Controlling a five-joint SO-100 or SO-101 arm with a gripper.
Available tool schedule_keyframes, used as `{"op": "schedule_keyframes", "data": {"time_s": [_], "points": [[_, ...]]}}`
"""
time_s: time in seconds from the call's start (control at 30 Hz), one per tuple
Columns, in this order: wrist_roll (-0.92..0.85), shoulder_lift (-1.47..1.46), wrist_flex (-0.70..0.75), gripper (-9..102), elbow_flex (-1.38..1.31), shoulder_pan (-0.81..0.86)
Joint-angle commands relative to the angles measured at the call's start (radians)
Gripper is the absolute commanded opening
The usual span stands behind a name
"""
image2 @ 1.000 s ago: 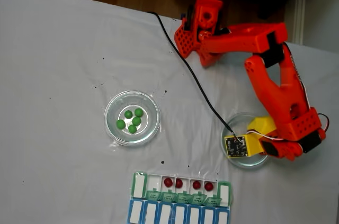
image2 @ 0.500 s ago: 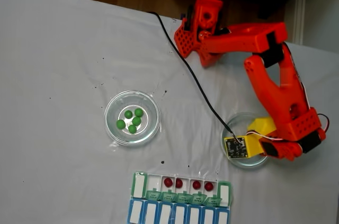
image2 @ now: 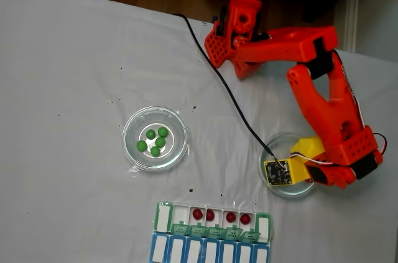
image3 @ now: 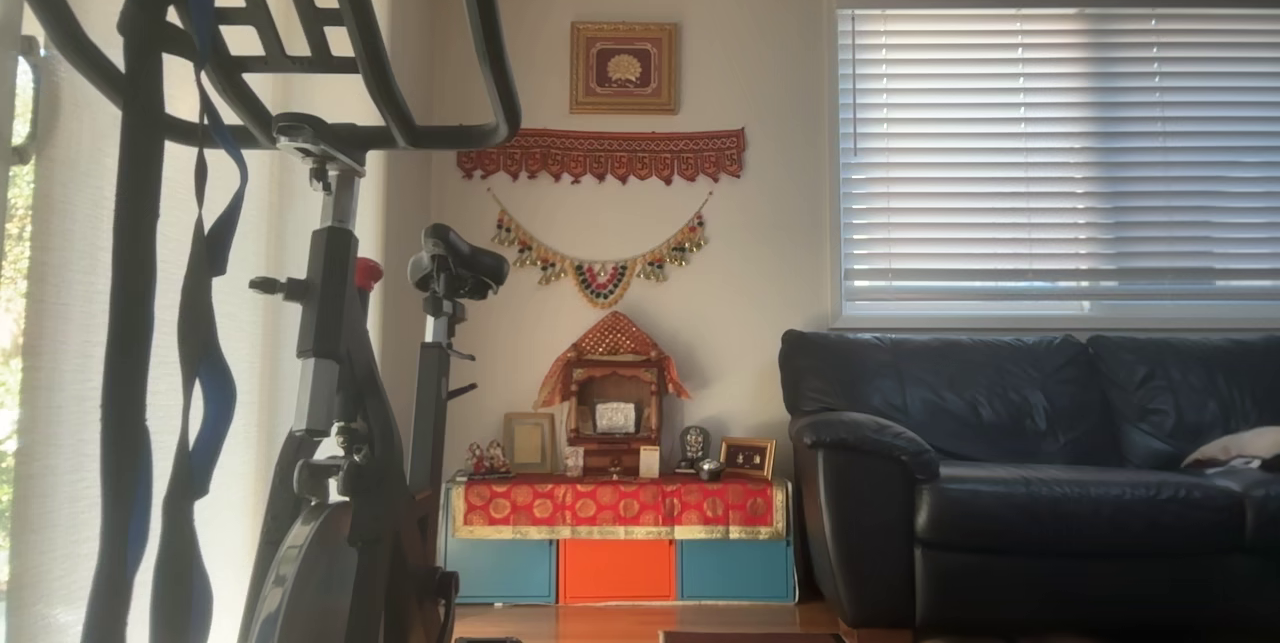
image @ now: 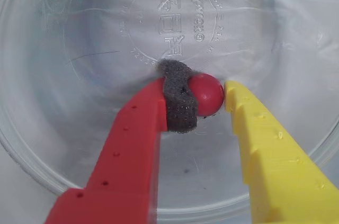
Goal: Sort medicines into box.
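So in the wrist view the claw (image: 204,97) is down inside a clear glass dish (image: 63,144), with one dark red ball (image: 206,92) sitting right between the two fingers. The red finger (image: 132,144) has a grey foam pad (image: 179,97) pressed against the ball's left side, and the yellow finger (image: 265,150) touches it on the right, so it looks clamped on that ball.

In the fixed view that dish (image2: 268,158) sits at the lower right of the frame under the orange arm (image2: 323,107). Another glass dish (image2: 174,151) left of centre holds five green balls (image2: 155,140). The pill organiser (image2: 211,235) is at the bottom edge of the white bench (image2: 74,76), and four red balls (image2: 221,216) are already in its open white compartments, one per slot, side by side.

The other view is just a living room: black sofa (image3: 1030,473), exercise bike (image3: 340,403).
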Motion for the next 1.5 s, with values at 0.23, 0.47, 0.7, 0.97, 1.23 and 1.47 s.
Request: {"op": "schedule_keyframes", "data": {"time_s": [0.23,0.47,0.7,0.97,1.23,1.47], "points": [[-0.008,0.031,0.003,1,-0.066,-0.002],[-0.009,0.083,-0.021,1,-0.023,0.028],[-0.008,0.192,-0.173,1,0.100,0.126],[-0.110,0.301,-0.069,1,0.032,0.255],[-0.207,0.382,0.123,1,-0.183,0.368],[-0.295,0.348,0.137,1,-0.301,0.561]]}}
